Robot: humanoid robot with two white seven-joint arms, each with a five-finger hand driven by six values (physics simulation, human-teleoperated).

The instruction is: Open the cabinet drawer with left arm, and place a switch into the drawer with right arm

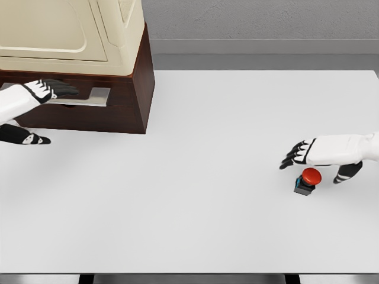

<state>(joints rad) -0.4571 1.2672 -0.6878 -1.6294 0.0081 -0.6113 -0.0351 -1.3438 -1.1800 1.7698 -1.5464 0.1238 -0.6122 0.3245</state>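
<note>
The switch (307, 180), a red round button on a small dark base, stands on the white table (195, 177) at the right. My right hand (314, 168) hovers just above it, open, with the black fingers (294, 157) stretched left and the thumb down at the switch's right side. The cabinet (127, 100), cream on top with a dark brown base, sits at the back left. Its drawer front carries a silver handle (92, 97) and looks shut. My left hand (53, 94) reaches in from the left, its fingers (59, 89) lying over the handle's middle and its thumb hanging well below.
The table's front edge runs along the bottom of the view. A grey wall stands behind the table's back edge.
</note>
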